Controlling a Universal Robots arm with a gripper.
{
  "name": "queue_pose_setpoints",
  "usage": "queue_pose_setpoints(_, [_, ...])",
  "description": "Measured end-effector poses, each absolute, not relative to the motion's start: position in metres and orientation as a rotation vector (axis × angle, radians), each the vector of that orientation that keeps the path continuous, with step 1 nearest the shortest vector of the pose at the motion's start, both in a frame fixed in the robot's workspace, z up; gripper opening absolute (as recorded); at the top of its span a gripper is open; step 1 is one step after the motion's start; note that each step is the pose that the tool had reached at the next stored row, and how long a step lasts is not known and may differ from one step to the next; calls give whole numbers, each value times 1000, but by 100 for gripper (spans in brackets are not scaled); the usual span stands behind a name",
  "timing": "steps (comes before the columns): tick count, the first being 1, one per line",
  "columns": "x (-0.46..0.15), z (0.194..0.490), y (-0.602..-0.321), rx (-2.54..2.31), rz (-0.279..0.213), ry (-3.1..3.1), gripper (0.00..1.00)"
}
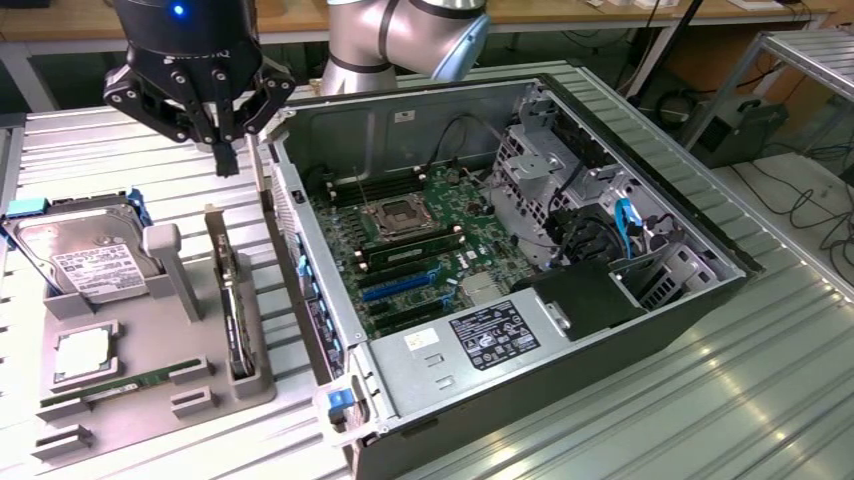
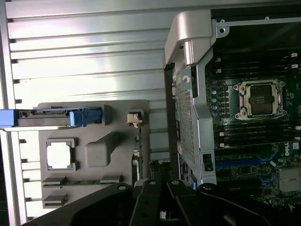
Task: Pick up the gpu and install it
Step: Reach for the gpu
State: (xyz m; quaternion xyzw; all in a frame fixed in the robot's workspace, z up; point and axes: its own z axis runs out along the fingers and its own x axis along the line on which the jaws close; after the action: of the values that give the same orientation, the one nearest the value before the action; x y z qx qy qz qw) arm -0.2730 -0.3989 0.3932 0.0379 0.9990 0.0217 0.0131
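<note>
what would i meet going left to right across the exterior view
hard drive, gpu standing on edge in the gray holder, cpu socket, drive cage, blue cable

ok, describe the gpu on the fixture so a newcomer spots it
From the open computer case, go to the grey fixture on the exterior view's left. The gpu stands on edge in the long slot on the side nearest the case. It is a thin dark card, unlike the silver labelled hard drive and the flat memory stick.
</note>
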Motion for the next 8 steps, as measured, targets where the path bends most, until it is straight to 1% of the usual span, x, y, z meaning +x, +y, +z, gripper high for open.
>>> queue_pose_setpoints(8, [-277,393,-399,118,68,3113,11])
